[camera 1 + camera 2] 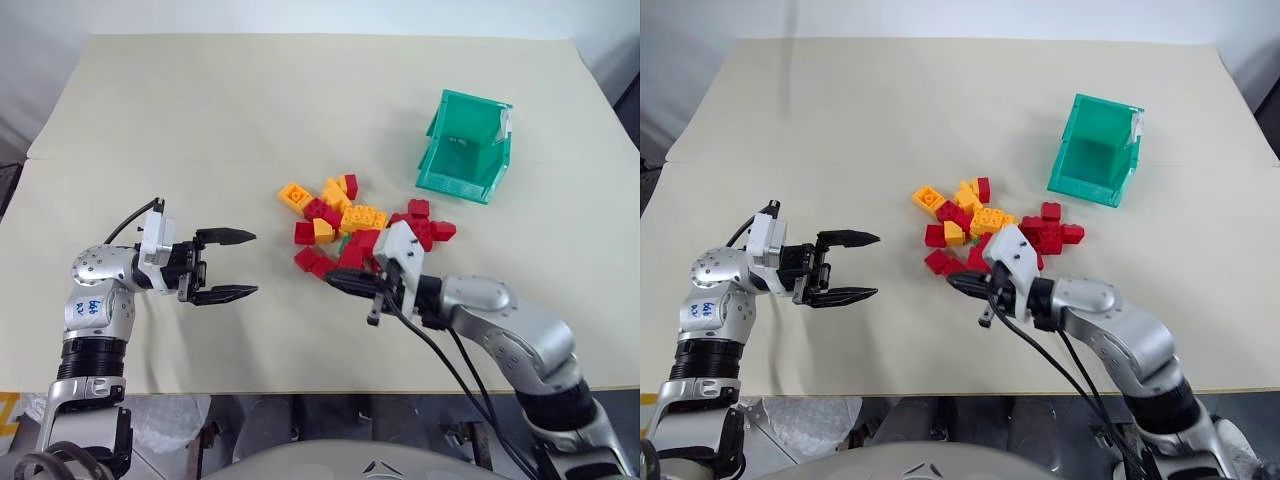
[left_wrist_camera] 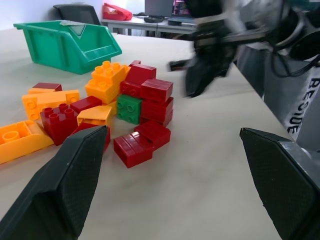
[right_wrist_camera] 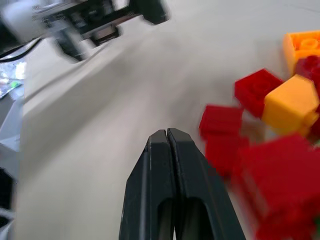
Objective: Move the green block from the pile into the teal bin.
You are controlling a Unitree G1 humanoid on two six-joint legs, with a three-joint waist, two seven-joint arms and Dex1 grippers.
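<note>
The pile (image 1: 350,225) of red and yellow-orange studded bricks lies mid-table. The green block (image 2: 129,108) sits in the pile's near side, wedged among red bricks and under a red one. The teal bin (image 1: 465,147) stands behind and to the right of the pile, its sloped front facing the robot. My right gripper (image 1: 335,280) is at the pile's near-left edge, shut with nothing between its fingers (image 3: 166,145), and it points left past the bricks. My left gripper (image 1: 250,264) hovers to the left of the pile, open and pointing at it.
The beige table (image 1: 200,130) stretches wide behind and to the left of the pile. Black cables (image 1: 450,360) trail from my right wrist toward the table's near edge. Desks and a chair (image 2: 80,12) stand beyond the table.
</note>
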